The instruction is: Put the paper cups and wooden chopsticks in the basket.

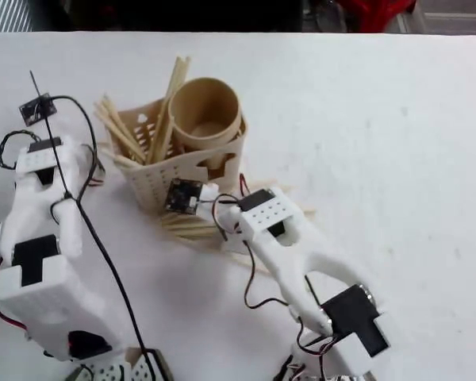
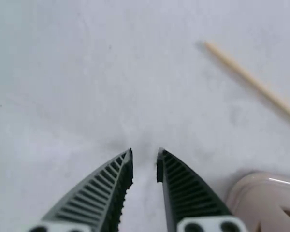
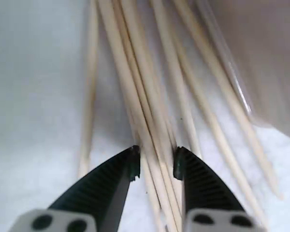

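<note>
R tool [image 3: 154,162]: am holding it part open astride a few chopsticks [image 3: 135,87], nothing gripped.
L tool [image 2: 144,164]: slightly open, empty.
Chopsticks: lying on table [image 1: 397,119] beside basket [image 1: 155,178].
Handling: seem light, stiff, prob. rolling; am aiming mid-length.

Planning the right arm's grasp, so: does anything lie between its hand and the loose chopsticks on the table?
Nothing visible does. The right hand is open low over the table, its tips on either side of some of the loose chopsticks lying beside the basket.
</note>
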Robot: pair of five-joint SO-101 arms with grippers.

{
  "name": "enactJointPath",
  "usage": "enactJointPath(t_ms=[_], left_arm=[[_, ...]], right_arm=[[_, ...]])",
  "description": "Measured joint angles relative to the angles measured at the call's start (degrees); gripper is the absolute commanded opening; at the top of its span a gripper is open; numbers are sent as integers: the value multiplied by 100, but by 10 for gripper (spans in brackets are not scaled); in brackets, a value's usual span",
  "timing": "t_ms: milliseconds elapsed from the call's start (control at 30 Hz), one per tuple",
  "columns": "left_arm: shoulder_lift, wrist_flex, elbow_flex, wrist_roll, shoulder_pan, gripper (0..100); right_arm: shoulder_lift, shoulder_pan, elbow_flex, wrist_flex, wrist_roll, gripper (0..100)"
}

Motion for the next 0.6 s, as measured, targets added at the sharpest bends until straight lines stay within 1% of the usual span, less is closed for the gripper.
enactJointPath(t_ms=[167, 433, 533, 600], left_arm=[[0, 0, 0, 0, 0, 102], [0, 0, 0, 0, 0, 102], [0, 0, 0, 0, 0, 103], [0, 0, 0, 0, 0, 103]], right_arm=[[-35, -44, 0, 246, 9, 66], [-976, -35, 9, 923, -220, 56], [-1160, -18, 9, 1020, -273, 66], [-1178, -18, 9, 1020, -273, 111]])
